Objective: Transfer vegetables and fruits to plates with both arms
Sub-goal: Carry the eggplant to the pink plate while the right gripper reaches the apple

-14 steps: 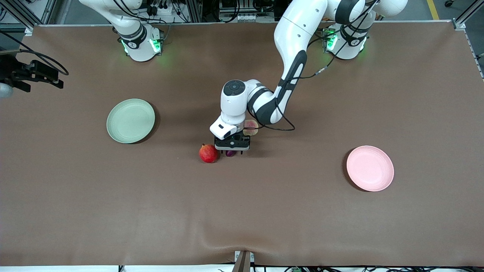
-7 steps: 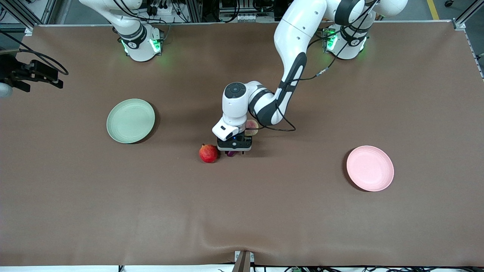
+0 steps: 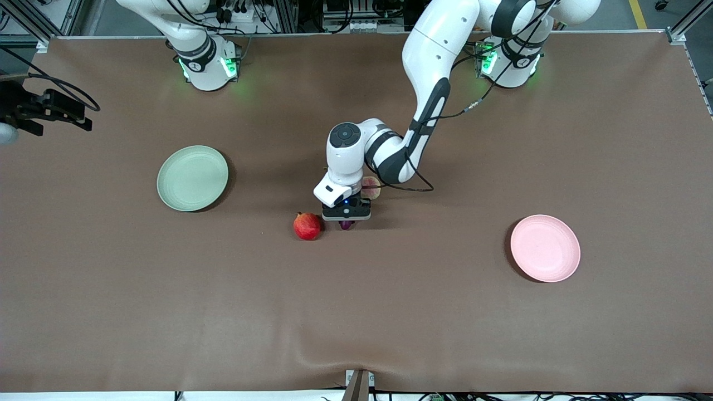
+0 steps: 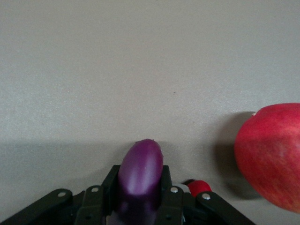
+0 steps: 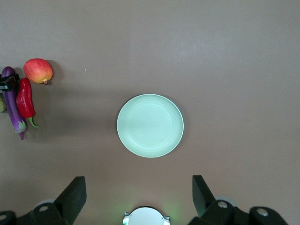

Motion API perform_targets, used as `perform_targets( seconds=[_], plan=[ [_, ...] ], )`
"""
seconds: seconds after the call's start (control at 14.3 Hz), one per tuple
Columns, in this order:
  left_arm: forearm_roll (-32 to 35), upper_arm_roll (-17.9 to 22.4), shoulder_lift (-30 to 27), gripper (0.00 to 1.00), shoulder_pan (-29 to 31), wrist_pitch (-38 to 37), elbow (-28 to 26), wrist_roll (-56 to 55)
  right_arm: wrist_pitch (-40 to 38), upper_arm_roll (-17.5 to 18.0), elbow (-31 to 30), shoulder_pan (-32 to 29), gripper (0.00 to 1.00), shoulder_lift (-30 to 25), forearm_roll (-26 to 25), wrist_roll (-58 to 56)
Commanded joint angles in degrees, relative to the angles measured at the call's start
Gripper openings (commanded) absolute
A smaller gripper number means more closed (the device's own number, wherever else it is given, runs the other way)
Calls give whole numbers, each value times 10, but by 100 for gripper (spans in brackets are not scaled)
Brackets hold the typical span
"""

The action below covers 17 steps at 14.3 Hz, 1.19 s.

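My left gripper (image 3: 346, 218) is down at mid-table with its fingers (image 4: 169, 197) closed on the purple eggplant (image 4: 139, 176), whose tip pokes out past them. The red pomegranate (image 3: 307, 226) sits just beside it, the chili pepper (image 5: 25, 99) alongside; whether they touch is hard to tell. My right gripper (image 5: 140, 197) waits spread wide above the green plate (image 3: 192, 177). The pink plate (image 3: 545, 248) lies well apart, toward my left arm's end.

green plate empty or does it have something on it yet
Empty. The green plate shows bare in the right wrist view; the eggplant, chili pepper and pomegranate lie on the table.
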Motion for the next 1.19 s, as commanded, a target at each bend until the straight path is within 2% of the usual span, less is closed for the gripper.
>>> perform_targets(
  seconds=[0.0,0.28,0.49,0.63,0.77,0.91,1.12],
  plan=[
    [-7,1,-34,0,3,-36,-1,-7,-7,0,13,0,100,59,-9,0],
    [-3,5,-121,0,13,-94,0,-4,-5,1,19,7,100,65,-5,11],
    [-5,6,-183,0,35,-153,1,-4,-4,3,23,14,100,68,23,126],
    [-10,4,-223,0,81,-182,1,-4,-4,4,22,38,100,79,60,196],
    [-10,4,-242,0,148,-206,0,-1,16,4,22,88,100,97,62,273],
    [-2,3,-230,0,232,-208,-5,20,62,4,17,115,100,126,77,328],
    [-1,4,-194,0,329,-208,-9,161,141,4,18,167,100,191,88,416]
  ],
)
